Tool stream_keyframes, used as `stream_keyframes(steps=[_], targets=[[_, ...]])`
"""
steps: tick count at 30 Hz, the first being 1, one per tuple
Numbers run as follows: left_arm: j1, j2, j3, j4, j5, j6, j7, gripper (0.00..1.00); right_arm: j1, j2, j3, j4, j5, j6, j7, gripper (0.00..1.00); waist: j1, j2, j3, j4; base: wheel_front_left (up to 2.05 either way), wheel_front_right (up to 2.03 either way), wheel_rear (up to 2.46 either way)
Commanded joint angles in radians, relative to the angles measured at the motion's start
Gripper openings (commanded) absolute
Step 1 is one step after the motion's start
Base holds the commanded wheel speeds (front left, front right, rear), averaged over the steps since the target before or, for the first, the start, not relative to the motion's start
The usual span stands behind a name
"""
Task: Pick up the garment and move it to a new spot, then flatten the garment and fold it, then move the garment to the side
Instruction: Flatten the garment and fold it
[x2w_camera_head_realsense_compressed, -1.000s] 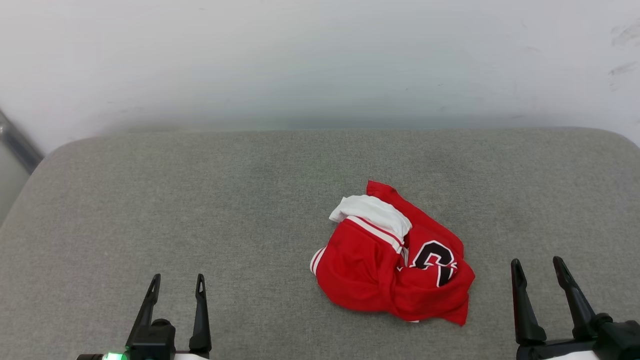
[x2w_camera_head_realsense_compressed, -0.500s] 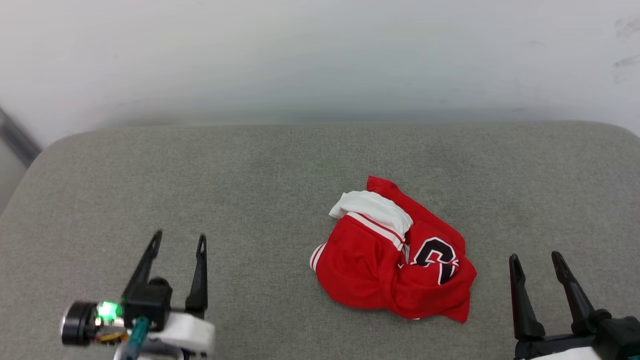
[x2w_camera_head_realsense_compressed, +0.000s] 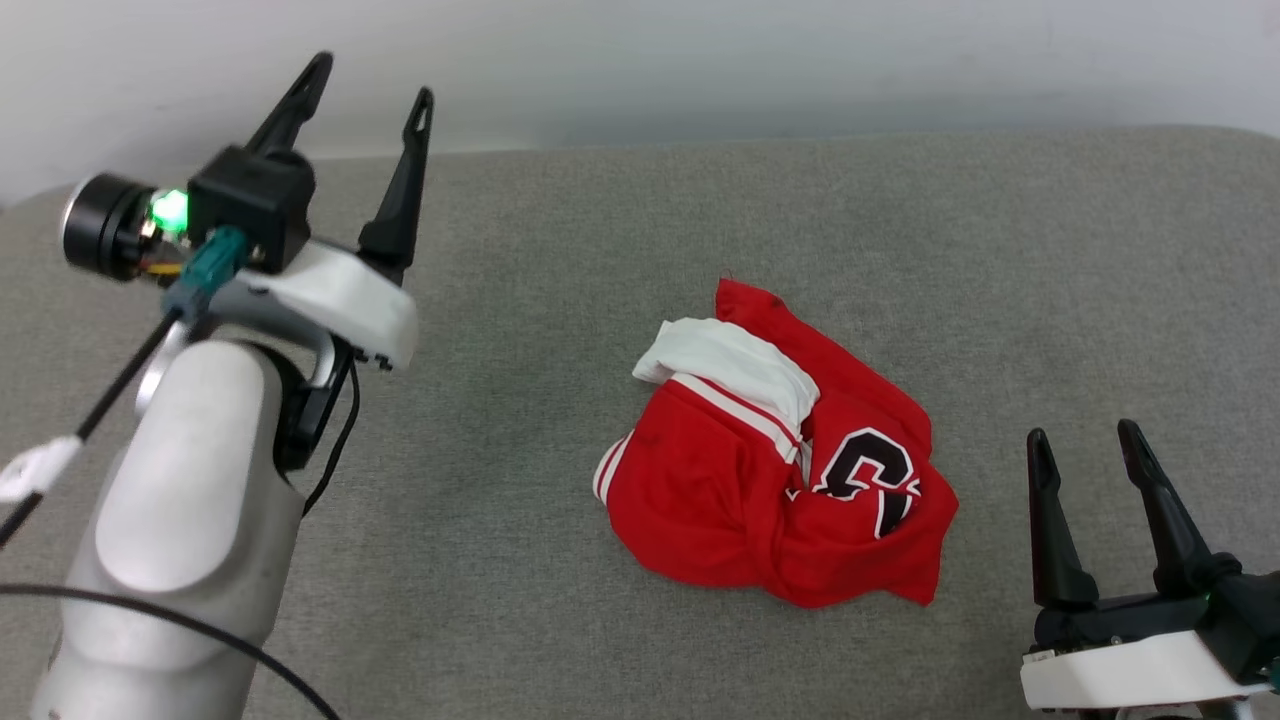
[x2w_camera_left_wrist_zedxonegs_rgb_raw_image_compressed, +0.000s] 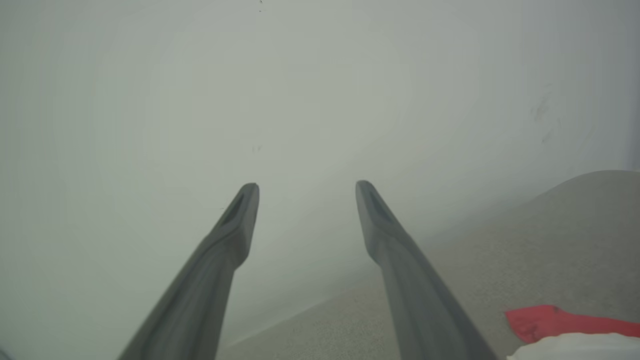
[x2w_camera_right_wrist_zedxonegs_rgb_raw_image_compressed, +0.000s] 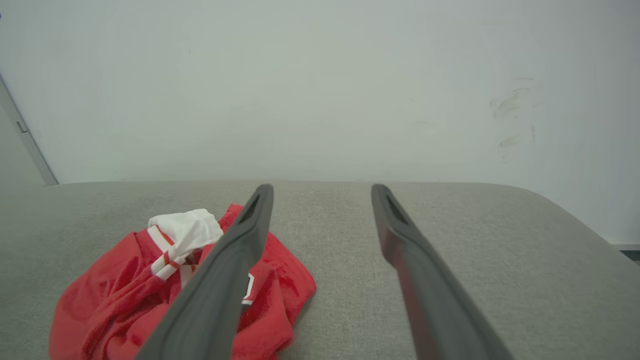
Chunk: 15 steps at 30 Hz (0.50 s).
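Note:
The garment (x2w_camera_head_realsense_compressed: 775, 470) lies crumpled in a heap on the grey cushioned surface (x2w_camera_head_realsense_compressed: 600, 230), right of centre: red cloth, a white sleeve with striped trim on top, black white-edged lettering at its right. My left gripper (x2w_camera_head_realsense_compressed: 375, 78) is raised high at the far left, open and empty, well away from the heap. The right gripper (x2w_camera_head_realsense_compressed: 1085, 435) stands open near the front right, just right of the garment (x2w_camera_right_wrist_zedxonegs_rgb_raw_image_compressed: 115, 300), touching nothing. In the left wrist view my open left gripper (x2w_camera_left_wrist_zedxonegs_rgb_raw_image_compressed: 307, 185) faces the wall, with a red and white corner of the garment (x2w_camera_left_wrist_zedxonegs_rgb_raw_image_compressed: 550, 320) at lower right.
A pale wall (x2w_camera_head_realsense_compressed: 750, 60) runs directly behind the surface's far edge. Black cables (x2w_camera_head_realsense_compressed: 150, 610) trail from my left forearm (x2w_camera_head_realsense_compressed: 190, 500) at the lower left. Bare grey cushion (x2w_camera_right_wrist_zedxonegs_rgb_raw_image_compressed: 500, 260) stretches right of and beyond the garment.
My left arm has risen and reached far forward toward the wall. The head camera has tilted down, shifting the whole picture. The right gripper moved slightly forward. The garment lies as before.

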Motion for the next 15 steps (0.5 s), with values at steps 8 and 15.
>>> stream_keyframes(steps=[8, 15], targets=[[-0.279, 0.086, -0.334, 0.058, -0.240, -0.018, 0.357, 1.00, -0.059, 0.003, 0.005, -0.018, -0.007, -0.001, -0.002, 1.00, -0.0001, 0.0000, 0.110, -0.061, 0.00, 0.00, 0.00], [-0.482, 0.182, -0.703, 0.026, -0.532, -0.019, 0.687, 1.00, -0.104, 0.002, 0.012, -0.032, -0.012, -0.001, -0.002, 1.00, -0.0001, 0.0000, 0.188, -0.100, 0.00, 0.00, 0.00]])
